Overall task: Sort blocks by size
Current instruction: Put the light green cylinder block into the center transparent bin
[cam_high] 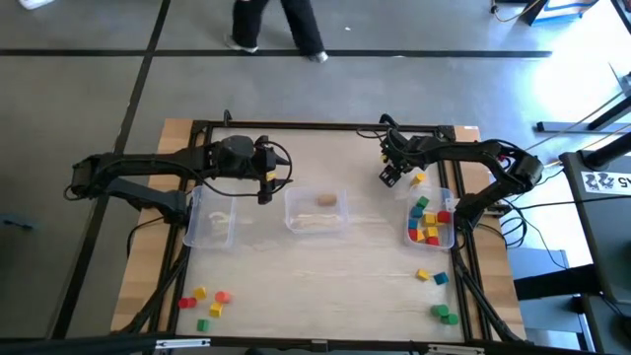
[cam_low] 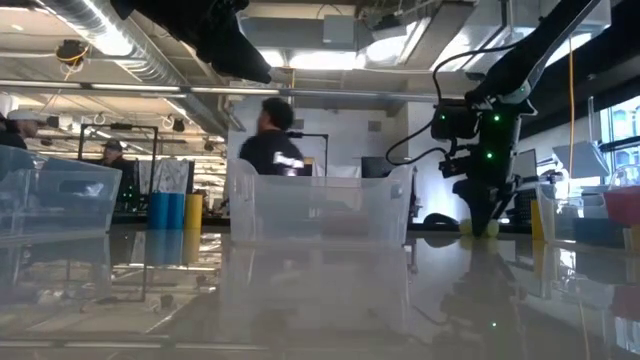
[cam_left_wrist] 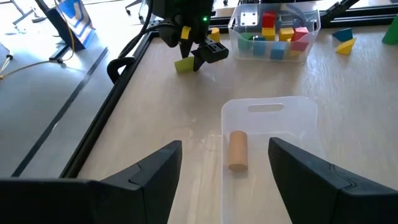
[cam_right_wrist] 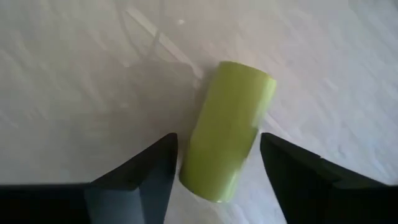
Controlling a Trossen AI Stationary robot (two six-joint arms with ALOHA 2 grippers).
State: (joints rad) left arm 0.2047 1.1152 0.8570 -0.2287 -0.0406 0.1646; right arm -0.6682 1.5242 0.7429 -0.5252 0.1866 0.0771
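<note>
Two grippers in view. Right gripper (cam_right_wrist: 214, 165) is down at the table surface (cam_high: 365, 251), on the far side of the right bin (cam_high: 431, 222) from the table's front edge. Its fingers (cam_right_wrist: 140, 174) stand apart, one on each side of a yellow-green cylinder (cam_right_wrist: 227, 140) lying on its side on the wood. Narrow gaps show between the cylinder and both fingers; contact cannot be confirmed, and the cylinder rests on the table, not lifted. In the left wrist view the same gripper (cam_left_wrist: 199, 53) stands over the yellowish piece (cam_left_wrist: 184, 65).

Left gripper (cam_left_wrist: 224, 168) hangs above the table just beside the middle bin (cam_high: 315, 210), on the side facing the left bin (cam_high: 211, 219). Jaws spread wide, nothing between them.

Middle bin holds one tan cylinder (cam_left_wrist: 237, 149), lying flat. Right bin holds a mix of red, yellow, green and blue blocks (cam_high: 430, 222). Loose blocks (cam_high: 205, 301) lie near the table's front edge, forward of the left bin; more loose ones (cam_high: 439, 296) lie forward of the right bin. A person (cam_low: 272, 140) shows in the room beyond the middle bin.
</note>
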